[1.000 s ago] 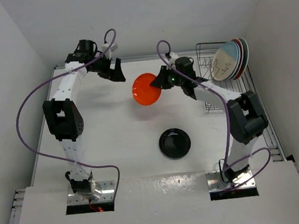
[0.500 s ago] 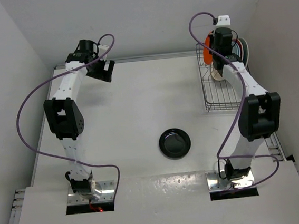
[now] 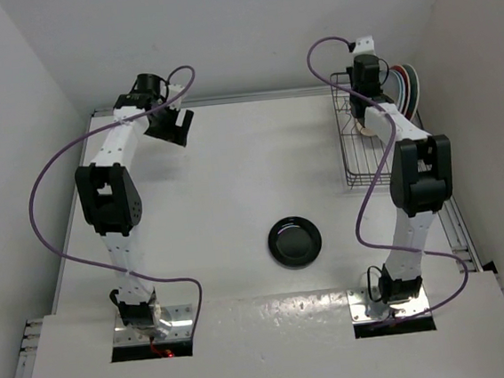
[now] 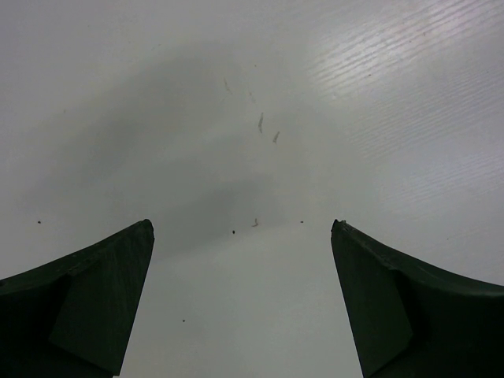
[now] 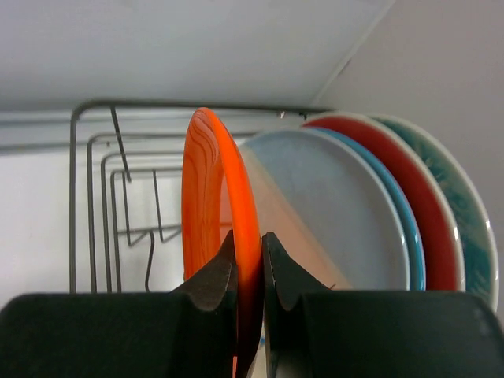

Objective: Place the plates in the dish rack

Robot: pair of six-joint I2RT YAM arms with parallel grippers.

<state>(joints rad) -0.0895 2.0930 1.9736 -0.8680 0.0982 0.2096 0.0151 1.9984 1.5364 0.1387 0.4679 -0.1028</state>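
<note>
From above, the right arm (image 3: pixel 410 165) hides the small plain orange round plate (image 5: pixel 206 181); close up, the right pincer (image 5: pixel 249 240) covers its lower rim.

A white counter (image 3: pixel 234 191) is seen, boxed in by plain white walls: a back wall (image 3: pixel 237 30) is met along the far edge, and the sides are closed by a left wall (image 3: pixel 7 150) and a right wall (image 3: pixel 489 103). Along the right edge a metal rail (image 3: pixel 463 227) is laid. The near edge is covered by a glossy white board (image 3: pixel 274 330), where soft, even light is reflected. Close up, small dark specks (image 4: pixel 268 130) and a blurred shadow (image 4: pixel 197 209) are shown on the surface.
</note>
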